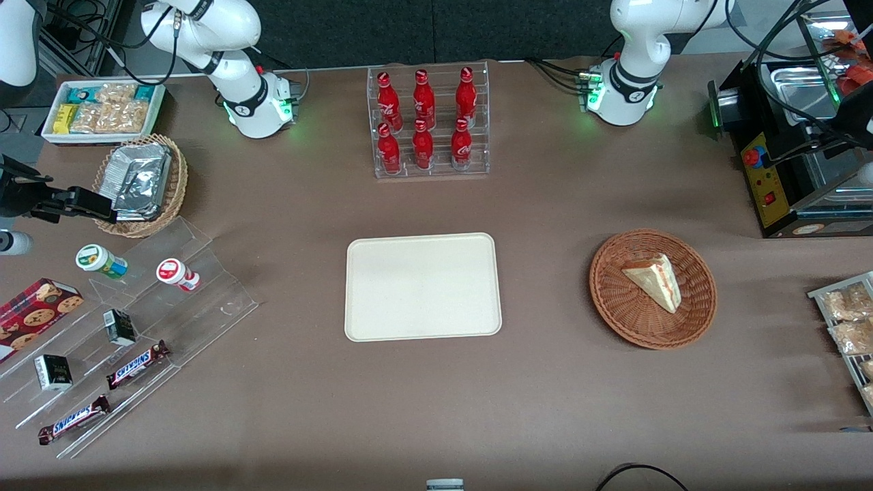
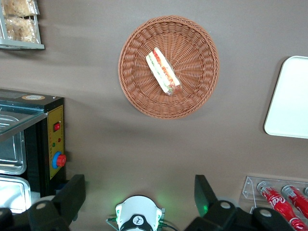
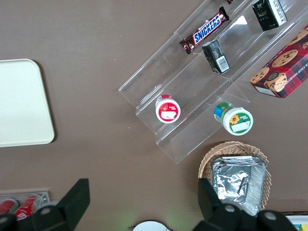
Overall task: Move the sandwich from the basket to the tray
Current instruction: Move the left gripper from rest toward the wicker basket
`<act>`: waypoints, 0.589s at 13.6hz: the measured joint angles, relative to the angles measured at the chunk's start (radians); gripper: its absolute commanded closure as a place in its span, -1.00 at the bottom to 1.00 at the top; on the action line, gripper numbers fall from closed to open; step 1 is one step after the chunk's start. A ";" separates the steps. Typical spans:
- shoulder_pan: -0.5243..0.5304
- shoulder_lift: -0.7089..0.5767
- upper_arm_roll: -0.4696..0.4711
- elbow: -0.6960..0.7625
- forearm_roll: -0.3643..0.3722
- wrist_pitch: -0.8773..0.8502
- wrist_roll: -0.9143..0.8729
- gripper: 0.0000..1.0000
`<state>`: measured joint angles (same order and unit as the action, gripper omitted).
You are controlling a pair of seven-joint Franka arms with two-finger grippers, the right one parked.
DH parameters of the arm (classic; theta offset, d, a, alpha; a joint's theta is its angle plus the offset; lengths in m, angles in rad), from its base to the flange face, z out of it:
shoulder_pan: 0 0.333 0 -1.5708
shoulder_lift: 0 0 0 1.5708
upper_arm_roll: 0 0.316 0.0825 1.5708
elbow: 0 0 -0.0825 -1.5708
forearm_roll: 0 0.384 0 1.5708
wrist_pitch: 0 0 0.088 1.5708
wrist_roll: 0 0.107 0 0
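The sandwich point(image 1: 655, 279), a pale bread wedge with red and green filling, lies in the round reddish-brown wicker basket point(image 1: 614, 300) toward the working arm's end of the table. Both show in the left wrist view, the sandwich point(image 2: 162, 71) near the middle of the basket point(image 2: 139, 91). The cream tray point(image 1: 423, 286) lies flat beside the basket at mid table, and one end of it point(image 2: 288, 101) shows in the left wrist view. My left gripper point(image 2: 138, 192) hangs high over the table near its arm's base, farther from the front camera than the basket. It is open and empty.
A clear rack of red bottles point(image 1: 430, 123) stands farther from the front camera than the tray. A black machine point(image 1: 784, 170) and a rack of snack packets point(image 1: 846, 327) stand at the working arm's end. A stepped acrylic stand point(image 1: 136, 327) and a foil-packet basket point(image 1: 140, 184) are toward the parked arm's end.
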<state>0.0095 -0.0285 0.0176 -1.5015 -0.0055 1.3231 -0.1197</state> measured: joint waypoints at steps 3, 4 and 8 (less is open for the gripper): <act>-0.001 0.000 0.000 0.000 0.000 0.000 0.009 -1.00; -0.004 0.003 0.000 0.000 0.000 0.000 0.009 -1.00; -0.011 0.085 0.000 -0.005 0.014 0.031 -0.048 -1.00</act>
<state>-0.0012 0.0568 0.0181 -1.5067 0.0083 1.3543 -0.1673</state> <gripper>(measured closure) 0.000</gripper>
